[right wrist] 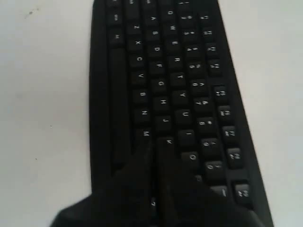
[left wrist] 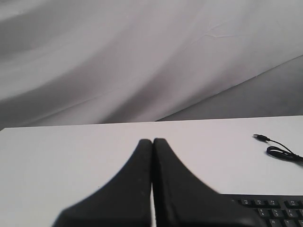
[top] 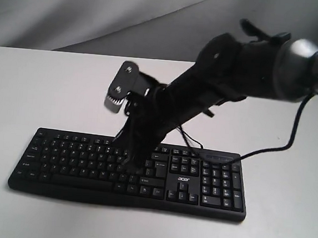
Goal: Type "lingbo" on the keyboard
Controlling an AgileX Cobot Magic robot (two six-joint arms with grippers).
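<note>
The long black keyboard (top: 60, 160) lies on the white table, with its number pad and "acer" logo to the right. My right gripper (top: 131, 165) reaches down from the right over the right part of the letter block. In the right wrist view the right gripper (right wrist: 156, 144) is shut and empty. Its tips are over the keyboard (right wrist: 161, 71), around the K and M keys; whether they press a key I cannot tell. My left gripper (left wrist: 152, 141) is shut and empty above bare table, with a corner of the keyboard (left wrist: 279, 208) beside it. It does not show in the exterior view.
The keyboard's thin black cable (top: 279, 146) curls off behind the number pad; its loose USB plug (left wrist: 259, 137) lies on the table. A grey cloth backdrop (top: 73, 11) hangs behind the white table (top: 39, 86). The right arm (top: 247, 65) spans the scene above the keyboard.
</note>
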